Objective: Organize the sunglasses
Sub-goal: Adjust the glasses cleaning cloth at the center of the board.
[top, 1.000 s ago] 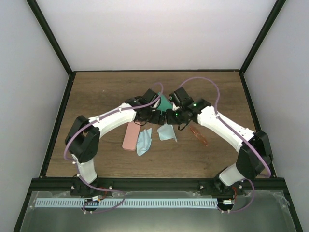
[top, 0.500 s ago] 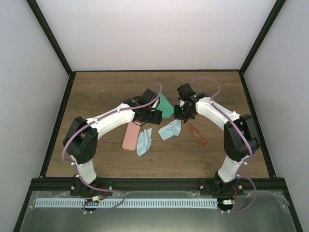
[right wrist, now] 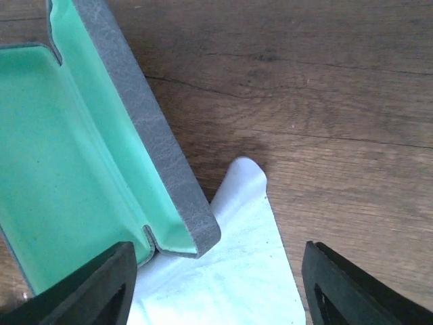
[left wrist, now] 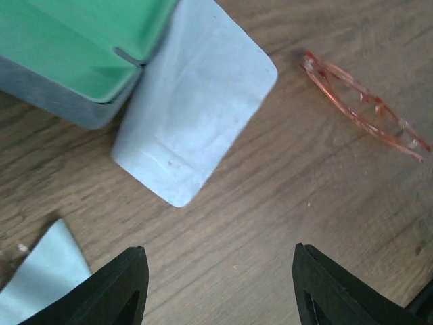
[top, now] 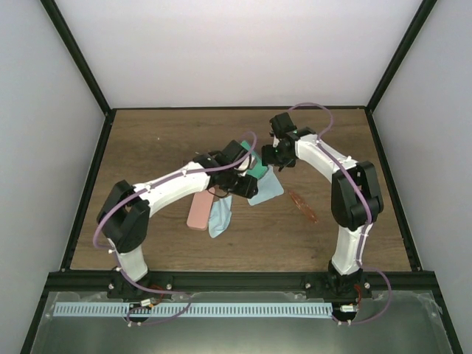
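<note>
One orange-red pair of sunglasses (top: 302, 206) lies folded on the wooden table, right of centre; the left wrist view has the sunglasses (left wrist: 365, 108) at its upper right. My left gripper (top: 240, 179) hovers open over bare wood, its fingertips (left wrist: 115, 291) wide apart with nothing between them (left wrist: 220, 284). My right gripper (top: 274, 156) is open (right wrist: 216, 288) above the corner of the open grey case (right wrist: 169, 162) with green lining and a light blue cloth (right wrist: 230, 271). It holds nothing.
The open case (top: 254, 161) sits mid-table with the cloth (top: 267, 188) flat against its near side. A pink case (top: 199, 210) and a second light blue cloth (top: 220, 215) lie left of centre. Dark frame rails (top: 88, 184) edge the table.
My right gripper has opened and let go of the light blue cloth, after carrying it back toward the green-lined case. The left gripper has narrowed somewhat and shifted right.
</note>
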